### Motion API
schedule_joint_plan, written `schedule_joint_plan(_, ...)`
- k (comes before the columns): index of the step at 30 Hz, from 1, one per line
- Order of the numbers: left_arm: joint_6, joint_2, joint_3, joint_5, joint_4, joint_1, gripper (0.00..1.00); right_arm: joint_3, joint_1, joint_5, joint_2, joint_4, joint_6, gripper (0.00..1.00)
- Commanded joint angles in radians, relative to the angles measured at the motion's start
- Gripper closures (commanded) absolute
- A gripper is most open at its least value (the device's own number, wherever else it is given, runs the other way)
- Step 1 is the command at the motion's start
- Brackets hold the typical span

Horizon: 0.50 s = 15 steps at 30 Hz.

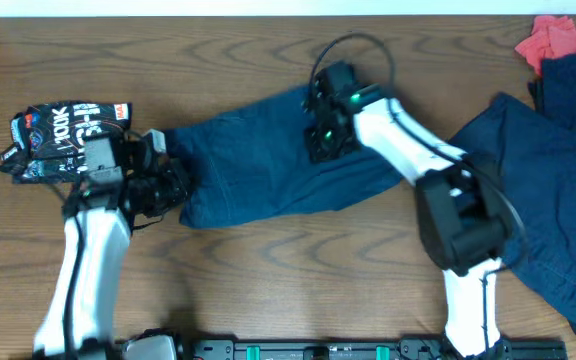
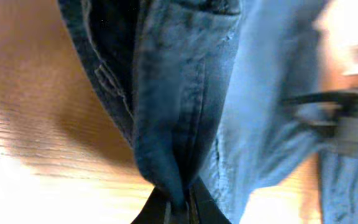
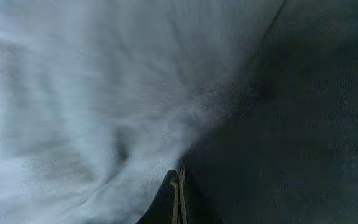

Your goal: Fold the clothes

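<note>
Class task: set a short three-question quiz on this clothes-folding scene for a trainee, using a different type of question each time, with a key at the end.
1. True or false: the left claw is shut on a fold of the blue garment.
2. What lies at the far right corner of the table? A) a red cloth B) a green bottle C) a white plate
3. Fill in: the black printed bag lies on the robot's ____ side.

Key: 1 true; 2 A; 3 left.
</note>
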State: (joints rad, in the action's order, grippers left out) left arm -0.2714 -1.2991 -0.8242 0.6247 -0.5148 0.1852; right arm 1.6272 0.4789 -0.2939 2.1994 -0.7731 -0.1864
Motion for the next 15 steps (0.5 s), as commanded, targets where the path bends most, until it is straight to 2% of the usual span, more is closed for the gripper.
schedule_joint_plan(1, -0.051, 0.114, -0.054, 0.023, -0.013, -0.006, 0.94, 0.001, 0.071, -0.152, 0.079, 0.000, 0.047, 0.99)
schedule_joint_plan(6, -0.091, 0.211, -0.075, 0.022, 0.018, -0.076, 0.94, 0.001, 0.197, -0.325, 0.141, 0.060, 0.037, 0.99)
schedule_joint_plan(11, -0.149, 0.202, -0.078, 0.011, 0.126, -0.157, 0.94, 0.002, 0.322, -0.299, 0.138, 0.143, -0.038, 0.99)
schedule_joint_plan(15, -0.153, 0.161, -0.078, 0.011, 0.195, -0.205, 0.94, 0.004, 0.359, -0.251, 0.126, 0.177, -0.073, 0.99)
